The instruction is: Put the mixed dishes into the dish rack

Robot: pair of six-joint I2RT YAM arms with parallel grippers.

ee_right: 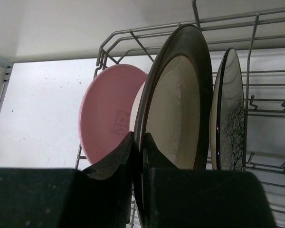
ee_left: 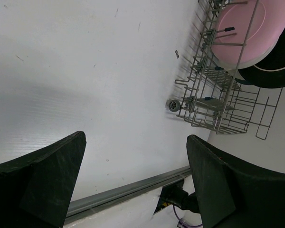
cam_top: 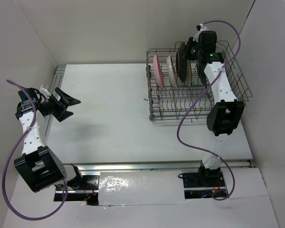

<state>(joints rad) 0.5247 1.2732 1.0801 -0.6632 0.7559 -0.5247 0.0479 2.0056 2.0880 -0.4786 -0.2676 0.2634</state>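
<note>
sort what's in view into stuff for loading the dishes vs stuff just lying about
For the job:
- dish rack
- pink plate, cream plate and branch-drawn plate, standing in the rack
- brown-rimmed plate, pinched by the right gripper

Just there:
- left gripper, open over the table
- purple cables
- metal rail
- small dark speck

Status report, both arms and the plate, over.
Left gripper open over the table. Right gripper shut on brown-rimmed plate, upright in dish rack. Pink plate and branch-drawing plate racked either side.
</note>
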